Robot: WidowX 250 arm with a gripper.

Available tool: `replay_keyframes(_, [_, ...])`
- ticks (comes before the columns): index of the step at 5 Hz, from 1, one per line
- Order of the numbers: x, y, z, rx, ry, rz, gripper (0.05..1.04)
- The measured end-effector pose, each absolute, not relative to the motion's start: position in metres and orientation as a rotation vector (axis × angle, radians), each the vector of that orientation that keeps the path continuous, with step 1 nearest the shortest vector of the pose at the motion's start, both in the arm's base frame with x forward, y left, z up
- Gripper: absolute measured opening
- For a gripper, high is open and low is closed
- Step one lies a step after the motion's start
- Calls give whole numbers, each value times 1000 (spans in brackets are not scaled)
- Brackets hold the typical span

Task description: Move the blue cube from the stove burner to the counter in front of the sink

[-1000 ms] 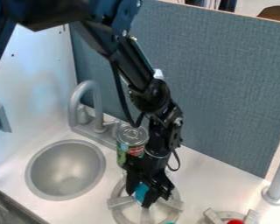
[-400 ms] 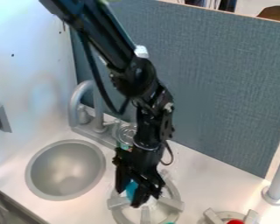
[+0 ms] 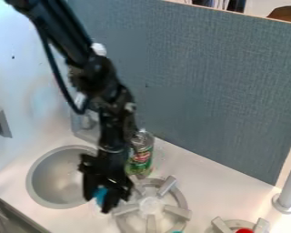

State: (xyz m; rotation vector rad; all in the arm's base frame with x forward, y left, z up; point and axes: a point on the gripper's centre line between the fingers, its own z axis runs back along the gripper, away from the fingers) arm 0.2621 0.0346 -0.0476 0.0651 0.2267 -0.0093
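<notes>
The black gripper (image 3: 99, 195) hangs low between the sink's right rim and the left side of the stove burner. It is shut on a small blue object (image 3: 100, 195), mostly hidden by the fingers, so its shape cannot be told. Just behind and right of the gripper a green and red can (image 3: 142, 157) stands upright on the counter. The round metal sink (image 3: 47, 182) is partly covered by the arm at its right edge. The grey burner (image 3: 177, 210) lies to the gripper's right.
A faucet stands behind the arm, largely hidden by it. At the bottom right is a second burner (image 3: 262, 225) with a red thing (image 3: 244, 231) on it. A grey post (image 3: 290, 189) rises at the right edge, and a blue-grey panel (image 3: 214, 91) borders the back.
The arm and gripper have moved left from over the burner toward the sink, carrying the blue object. The can and the burner's far side have come into fuller view.
</notes>
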Motion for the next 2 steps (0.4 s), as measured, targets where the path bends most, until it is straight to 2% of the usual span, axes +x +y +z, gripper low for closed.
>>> replay_keyframes(1, [266,61,-55,85,183,37,643])
replay_keyframes(2, [263,62,-75,76,227,23,643])
